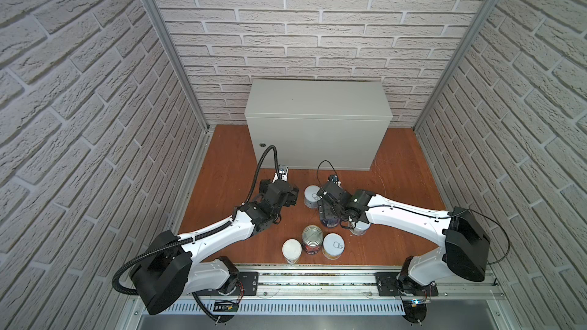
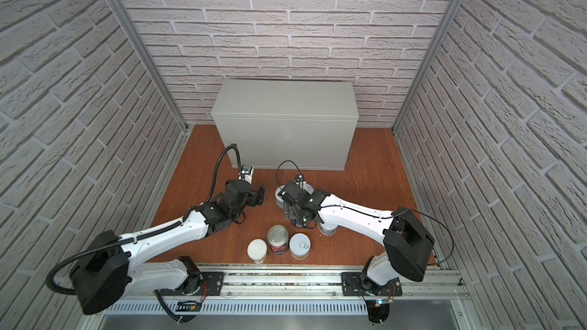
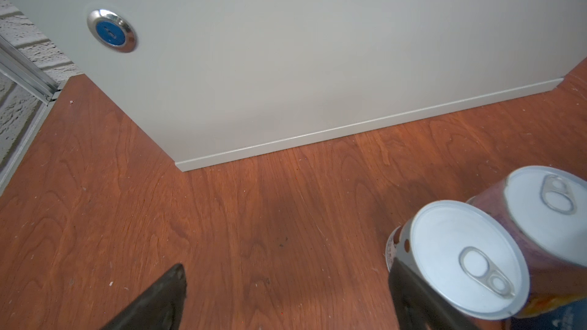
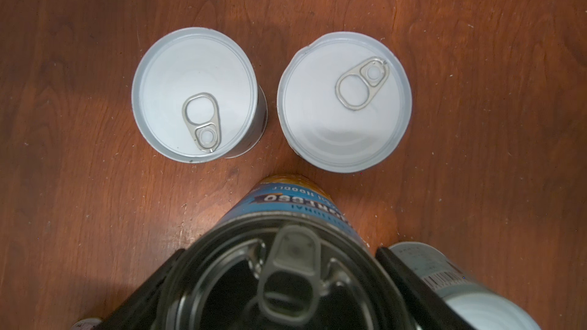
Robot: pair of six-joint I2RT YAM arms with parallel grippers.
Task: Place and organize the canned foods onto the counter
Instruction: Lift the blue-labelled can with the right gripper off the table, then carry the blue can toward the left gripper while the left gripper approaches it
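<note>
Blue-label can (image 4: 287, 209) stands upright in right claw (image 4: 281, 252).

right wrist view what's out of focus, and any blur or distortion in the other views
Right wrist view: the blue-label can near the lens is soft, the two white-lidded cans beyond it sharp. Left wrist view: the left tool shows dark, blurred fingers. Both top views: wide-angle, brick walls splay outward.

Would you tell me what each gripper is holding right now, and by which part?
The right gripper clasps the blue can by its sides, near the top rim. The left gripper is open and empty.
</note>
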